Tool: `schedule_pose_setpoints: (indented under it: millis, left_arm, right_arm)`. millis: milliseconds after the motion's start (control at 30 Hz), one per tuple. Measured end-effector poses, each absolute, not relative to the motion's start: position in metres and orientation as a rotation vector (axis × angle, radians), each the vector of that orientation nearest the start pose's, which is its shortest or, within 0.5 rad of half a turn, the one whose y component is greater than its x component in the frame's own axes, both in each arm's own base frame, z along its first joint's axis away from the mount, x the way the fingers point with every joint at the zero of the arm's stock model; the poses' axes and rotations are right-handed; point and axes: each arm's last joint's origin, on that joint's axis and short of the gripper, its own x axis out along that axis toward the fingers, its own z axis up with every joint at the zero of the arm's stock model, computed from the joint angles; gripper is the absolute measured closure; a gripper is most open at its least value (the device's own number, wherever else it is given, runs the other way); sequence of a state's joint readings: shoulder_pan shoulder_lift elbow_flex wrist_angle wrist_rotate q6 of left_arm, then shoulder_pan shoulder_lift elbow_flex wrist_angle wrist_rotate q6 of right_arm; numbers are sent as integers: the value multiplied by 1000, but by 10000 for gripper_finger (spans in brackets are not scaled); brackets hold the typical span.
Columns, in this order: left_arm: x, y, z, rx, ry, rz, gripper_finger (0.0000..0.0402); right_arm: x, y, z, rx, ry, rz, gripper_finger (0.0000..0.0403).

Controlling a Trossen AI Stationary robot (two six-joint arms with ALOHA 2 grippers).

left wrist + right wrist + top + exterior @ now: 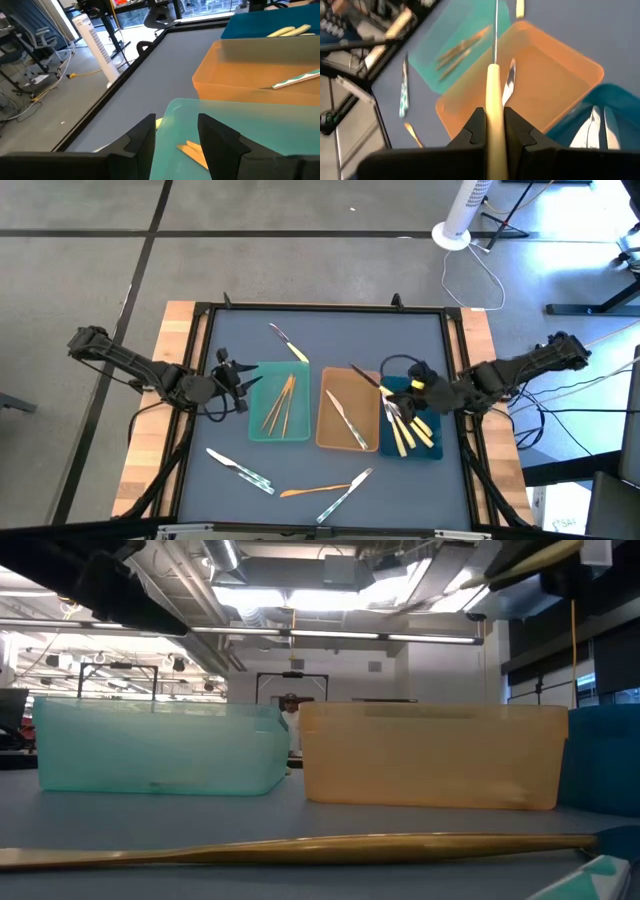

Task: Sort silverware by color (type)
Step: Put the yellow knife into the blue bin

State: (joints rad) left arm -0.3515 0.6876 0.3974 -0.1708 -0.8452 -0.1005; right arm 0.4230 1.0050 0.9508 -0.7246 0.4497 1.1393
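High view: the right gripper (418, 383) is hovering over the dark-blue tray (428, 448), pinching a yellow-handled utensil (432, 386). More yellow-handled pieces are lying in that tray. The left gripper (240, 386) is sitting just beside the teal tray (262, 430), fingers spread, holding nothing. Loose silverware is lying on the worktop (240, 498).

Low view: a gold utensil (300, 848) is lying in front of the trays.

Left wrist view: gold pieces (195, 150) are resting in the teal tray.

Right wrist view: the fingers (475, 131) are clamping the yellow handle with the tan tray (555, 75) behind it.
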Motion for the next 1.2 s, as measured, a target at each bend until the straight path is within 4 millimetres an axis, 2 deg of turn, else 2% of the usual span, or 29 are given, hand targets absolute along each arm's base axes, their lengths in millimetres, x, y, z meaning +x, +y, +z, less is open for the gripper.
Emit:
schedule_pose_setpoints:
  millis: [100,200,400,600,900,1200]
  left_arm:
    - [144,-30,220,167,358,508,260]
    - [144,-30,220,168,358,508,260]
    - [145,-27,220,168,361,526,260]
    - [145,-24,220,164,364,548,260]
    - [146,-16,220,155,370,596,260]
    - [147,-10,220,148,375,637,260]
  right_arm:
    - [172,81,305,759,560,-453,386]
    - [164,93,294,759,552,-507,386]
    - [153,111,269,759,648,-576,386]
    - [147,126,254,724,761,-609,386]
    - [137,140,230,632,816,-768,386]
    - [143,149,206,516,876,-887,386]
